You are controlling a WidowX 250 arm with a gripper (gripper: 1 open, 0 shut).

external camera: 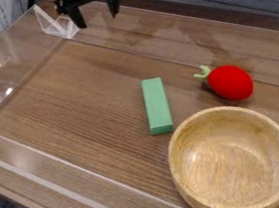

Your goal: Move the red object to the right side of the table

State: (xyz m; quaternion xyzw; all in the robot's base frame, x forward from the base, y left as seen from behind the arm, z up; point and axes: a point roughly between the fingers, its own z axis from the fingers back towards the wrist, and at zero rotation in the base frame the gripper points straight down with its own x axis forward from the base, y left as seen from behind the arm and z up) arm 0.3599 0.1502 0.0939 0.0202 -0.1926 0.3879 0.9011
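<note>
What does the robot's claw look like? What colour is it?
The gripper is black, and only its lower end shows at the top edge of the picture. It has two short dark fingers sticking out from a chunky black body. No cables, stickers or markings can be made out; it is too small and dark.

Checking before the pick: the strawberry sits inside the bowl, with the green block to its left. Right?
Not quite. The strawberry lies on the table, just beyond the bowl, not inside it. The green block is to its left, as the camera view shows.

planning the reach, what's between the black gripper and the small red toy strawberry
In the camera view, only bare wood-grain tabletop lies between the black gripper and small red toy strawberry.
</note>
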